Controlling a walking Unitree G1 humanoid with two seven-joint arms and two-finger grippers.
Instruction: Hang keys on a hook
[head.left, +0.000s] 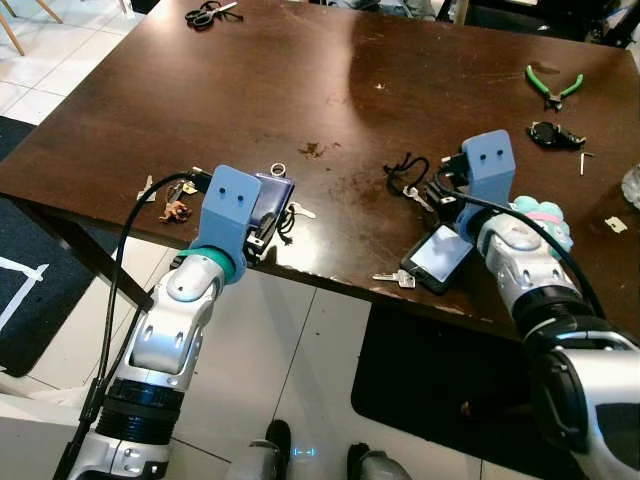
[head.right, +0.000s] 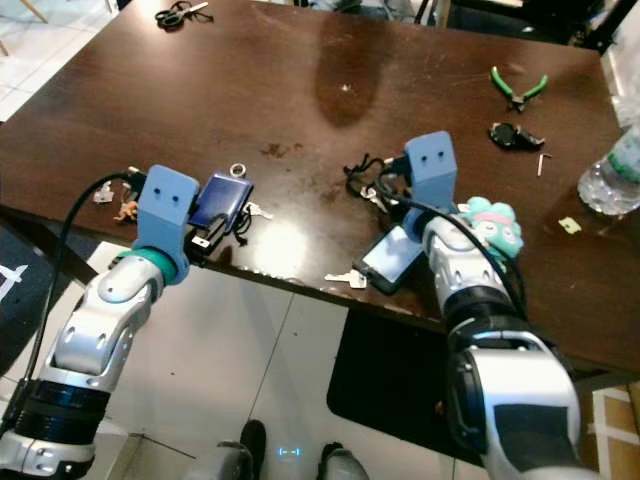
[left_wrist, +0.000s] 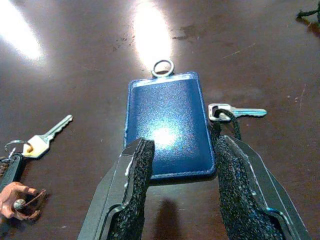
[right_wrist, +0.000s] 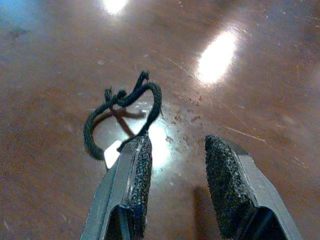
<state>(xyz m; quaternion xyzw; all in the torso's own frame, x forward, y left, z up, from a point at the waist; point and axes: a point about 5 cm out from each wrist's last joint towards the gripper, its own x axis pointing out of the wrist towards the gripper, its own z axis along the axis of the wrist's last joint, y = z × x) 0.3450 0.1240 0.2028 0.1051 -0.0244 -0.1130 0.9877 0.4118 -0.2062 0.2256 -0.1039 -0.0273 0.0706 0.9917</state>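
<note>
Keys lie scattered on the dark wooden table (head.left: 330, 90); the left gripper (left_wrist: 180, 170) hovers low at the near edge, its fingers spread to either side of a blue card holder (left_wrist: 167, 125) with a metal ring at its far end; a silver key on a black cord (left_wrist: 235, 112) rests just beside the holder, close ahead of one fingertip; a second key (left_wrist: 45, 140) lies off to the other side. The right gripper (right_wrist: 175, 165) is spread too, one finger touching a looped black cord (right_wrist: 122, 107) with a key on the table; a phone (head.left: 440, 255) lies just beside that arm.
</note>
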